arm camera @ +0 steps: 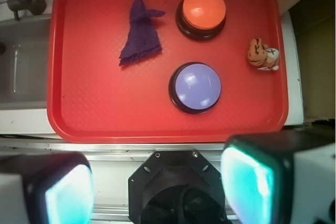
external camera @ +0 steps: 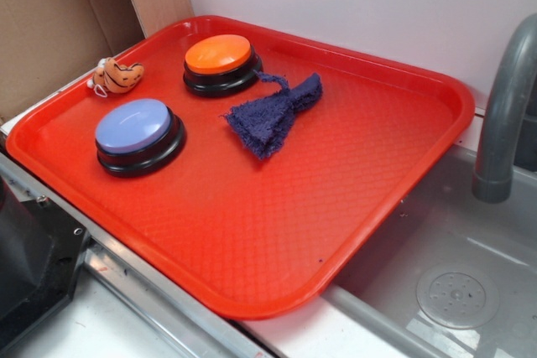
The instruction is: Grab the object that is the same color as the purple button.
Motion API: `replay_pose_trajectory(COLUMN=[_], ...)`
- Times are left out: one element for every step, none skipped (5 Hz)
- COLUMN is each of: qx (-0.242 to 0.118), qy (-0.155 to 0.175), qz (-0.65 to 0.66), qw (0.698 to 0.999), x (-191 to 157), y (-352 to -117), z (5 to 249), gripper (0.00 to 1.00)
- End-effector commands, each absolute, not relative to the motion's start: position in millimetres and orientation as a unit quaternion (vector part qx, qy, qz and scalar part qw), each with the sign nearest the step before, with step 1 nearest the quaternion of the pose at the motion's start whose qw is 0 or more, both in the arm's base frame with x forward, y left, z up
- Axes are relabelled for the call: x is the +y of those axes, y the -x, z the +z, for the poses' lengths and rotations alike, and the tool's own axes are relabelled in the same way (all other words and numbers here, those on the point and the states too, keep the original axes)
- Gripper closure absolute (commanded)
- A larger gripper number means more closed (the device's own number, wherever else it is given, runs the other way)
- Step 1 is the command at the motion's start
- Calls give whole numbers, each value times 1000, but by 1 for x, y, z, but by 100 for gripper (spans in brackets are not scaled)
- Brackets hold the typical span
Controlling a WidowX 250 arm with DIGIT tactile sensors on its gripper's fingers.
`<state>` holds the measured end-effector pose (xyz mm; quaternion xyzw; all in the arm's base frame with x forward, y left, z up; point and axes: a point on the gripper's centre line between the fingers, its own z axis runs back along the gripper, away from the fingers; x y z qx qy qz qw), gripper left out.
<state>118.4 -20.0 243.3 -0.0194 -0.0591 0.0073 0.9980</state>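
Exterior view: a dark purple rag (external camera: 273, 116) lies crumpled on a red tray (external camera: 352, 199), just right of the purple button (external camera: 138, 134) and just in front of an orange button (external camera: 220, 63), its thin tail trailing up toward the orange button's base. A small striped toy (external camera: 117, 75) sits near the tray's far left rim. A grey tap (external camera: 503, 115) and sink (external camera: 453, 291) flank the tray on the right. No arm shows here.

Wrist view: looking down from well short of the tray, the end effector (arm camera: 157, 184) hangs with its two pads spread wide apart and nothing between them. The rag lies at upper left of the tray, apart from both buttons, its tail pointing toward the orange one.

Judged from its fuzzy, folded look, the rag should be light, soft and limp, likely to sag and bunch when lifted; the thick middle fold seems the surest place to pinch, rather than the thin tail
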Motion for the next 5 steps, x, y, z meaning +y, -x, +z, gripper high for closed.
replay_pose_trajectory(qx=[-59,-66,-77,-81,-76], qy=[19,20,12,17,20], qz=[7,69,139,227,306], qw=[998,995,987,970,949], x=[-20,-26,-33,-40,-43], y=[-118,-143,-166,-194,-217], z=[243,218,188,154,120], gripper=[0,0,0,0,0])
